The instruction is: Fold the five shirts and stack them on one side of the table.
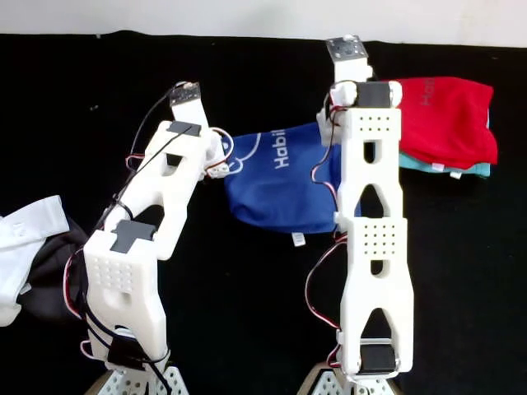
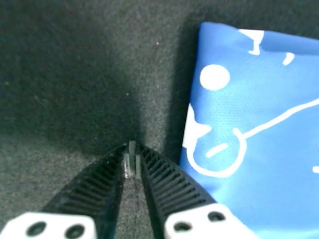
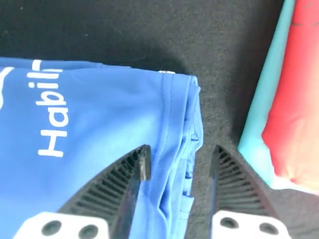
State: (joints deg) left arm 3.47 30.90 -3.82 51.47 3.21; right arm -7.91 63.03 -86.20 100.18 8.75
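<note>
Right fingers (image 3: pixel 124 191) parted astride blue shirt (image 3: pixel 99 134) edge, left fingers (image 2: pixel 99 191) clenched beside it

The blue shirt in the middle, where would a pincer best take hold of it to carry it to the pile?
Grip the blue shirt by its folded edge nearest the red shirt, coming down from above. There the layers bunch into a thick ridge, and the right pincer hangs open with one finger either side of it, so closing would likely catch every layer at once.
</note>
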